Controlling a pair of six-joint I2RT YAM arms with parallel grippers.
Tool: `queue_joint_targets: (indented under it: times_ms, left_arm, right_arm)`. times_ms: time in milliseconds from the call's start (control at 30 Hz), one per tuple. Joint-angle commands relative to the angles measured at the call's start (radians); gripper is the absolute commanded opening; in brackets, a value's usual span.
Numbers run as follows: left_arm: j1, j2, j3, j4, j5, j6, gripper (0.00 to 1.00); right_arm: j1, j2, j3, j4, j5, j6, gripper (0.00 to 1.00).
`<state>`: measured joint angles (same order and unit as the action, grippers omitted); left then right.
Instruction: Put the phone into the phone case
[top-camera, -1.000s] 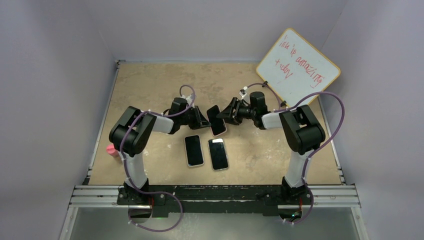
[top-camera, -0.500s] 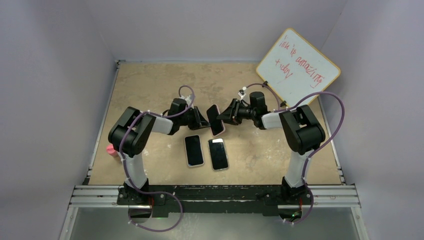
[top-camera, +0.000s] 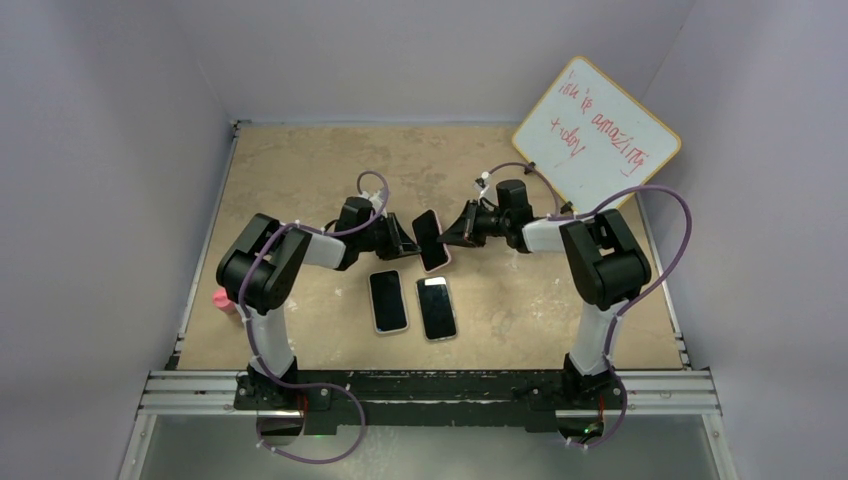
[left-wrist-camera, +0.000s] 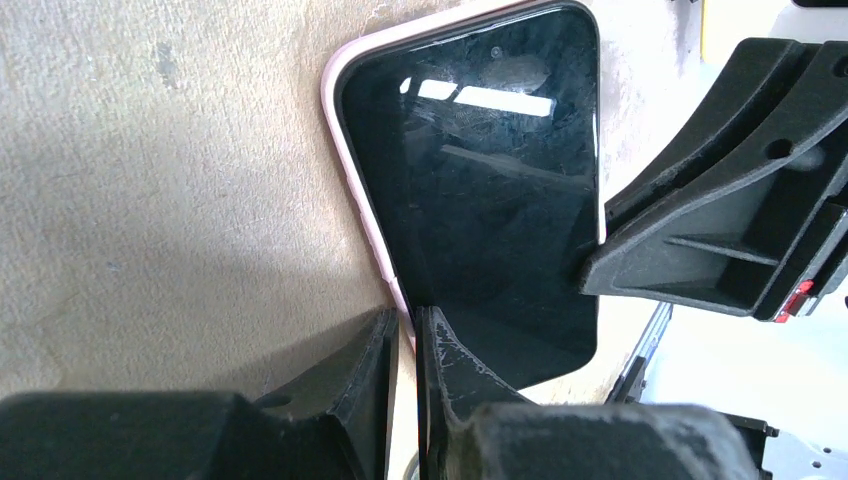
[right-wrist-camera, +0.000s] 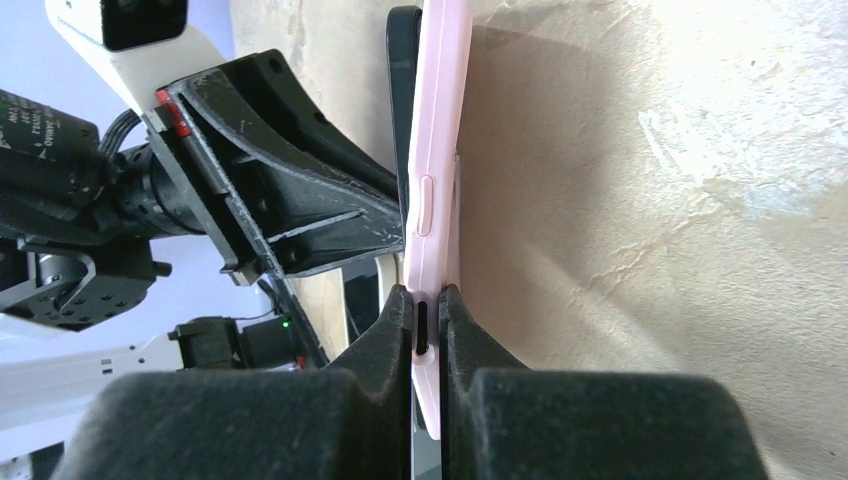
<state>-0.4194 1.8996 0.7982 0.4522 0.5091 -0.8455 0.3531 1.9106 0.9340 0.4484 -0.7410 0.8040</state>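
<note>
The phone, screen dark, is held over the middle of the table within the pink phone case. How fully it is seated cannot be told, as one end is cut off behind the left gripper, which is pinched onto the case's rim. The opposite edge is clamped by the right gripper, while a second handset and a third handset are laid flat just nearer. A whiteboard is propped far right, and a small pink object is half hidden at the left.
</note>
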Motion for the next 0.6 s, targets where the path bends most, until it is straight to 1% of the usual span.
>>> queue_joint_targets:
  times_ms: [0, 133, 167, 333, 400, 467, 567]
  left_arm:
    - [-0.007, 0.001, -0.023, -0.010, -0.005, 0.021, 0.16]
    - [-0.007, 0.001, -0.024, -0.006, -0.001, 0.019, 0.17]
    - [-0.007, 0.001, -0.024, -0.006, -0.001, 0.018, 0.17]
    - [-0.006, 0.002, -0.025, -0.003, 0.006, 0.014, 0.17]
    - [-0.006, 0.002, -0.029, 0.001, 0.007, 0.013, 0.17]
    - [-0.005, 0.002, -0.032, 0.007, 0.008, 0.010, 0.17]
    - [-0.005, 0.005, -0.036, 0.019, 0.016, 0.002, 0.17]
  right_arm:
    - [0.035, -0.007, 0.021, -0.091, 0.074, -0.071, 0.00]
    - [0.041, -0.019, 0.029, -0.114, 0.095, -0.088, 0.00]
    - [0.044, -0.018, 0.033, -0.115, 0.091, -0.088, 0.01]
    - [0.057, -0.007, 0.052, -0.127, 0.079, -0.098, 0.29]
    - [0.063, 0.001, 0.063, -0.145, 0.082, -0.113, 0.36]
    - [0.070, 0.010, 0.073, -0.161, 0.085, -0.122, 0.39]
    - [0.075, 0.009, 0.077, -0.167, 0.101, -0.125, 0.36]
